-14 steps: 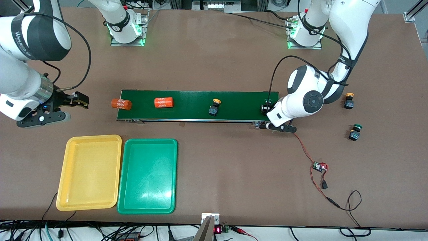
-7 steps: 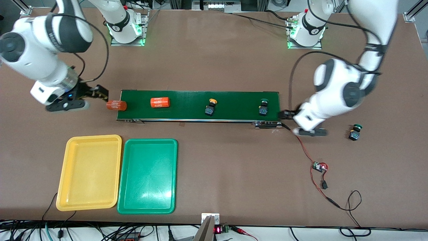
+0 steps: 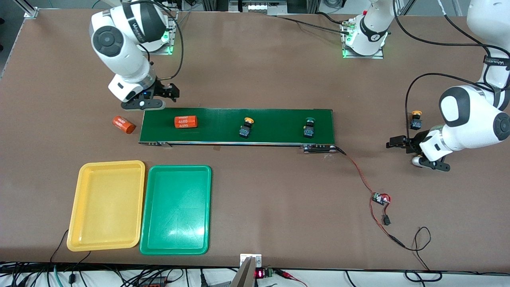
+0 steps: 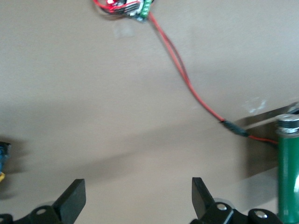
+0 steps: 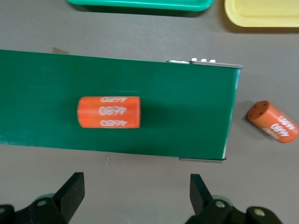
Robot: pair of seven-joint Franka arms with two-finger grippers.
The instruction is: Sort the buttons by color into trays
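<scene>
Left hand (image 3: 398, 142): my fingers (image 4: 72, 199) are spread wide and hold nothing; the hand hangs over the bare counter (image 3: 279, 199) at the left arm's end, near the yellow button (image 3: 416, 120) that lies there.
Right hand (image 3: 171, 91): also wide, with nothing between my fingers (image 5: 70, 191); it is over the counter just beside the conveyor belt (image 3: 239, 125), at the right arm's end of the belt.
Buttons on belt: one yellow-capped button (image 3: 246, 128) near the middle, one green-capped button (image 3: 308, 127) closer to the left arm's end; both lie on their sides.
Orange cylinders: one printed cylinder (image 3: 186, 121) lies on the belt near my right hand; a second cylinder (image 3: 123, 124) lies on the counter just off the belt's end.
Trays: the yellow tray (image 3: 79, 239) and the green tray (image 3: 151, 243) sit side by side, nearer to the front camera than the belt; no button is in either.
Red wire (image 3: 360, 175): it runs from the belt's end to a small circuit board (image 3: 380, 198) on the counter.
</scene>
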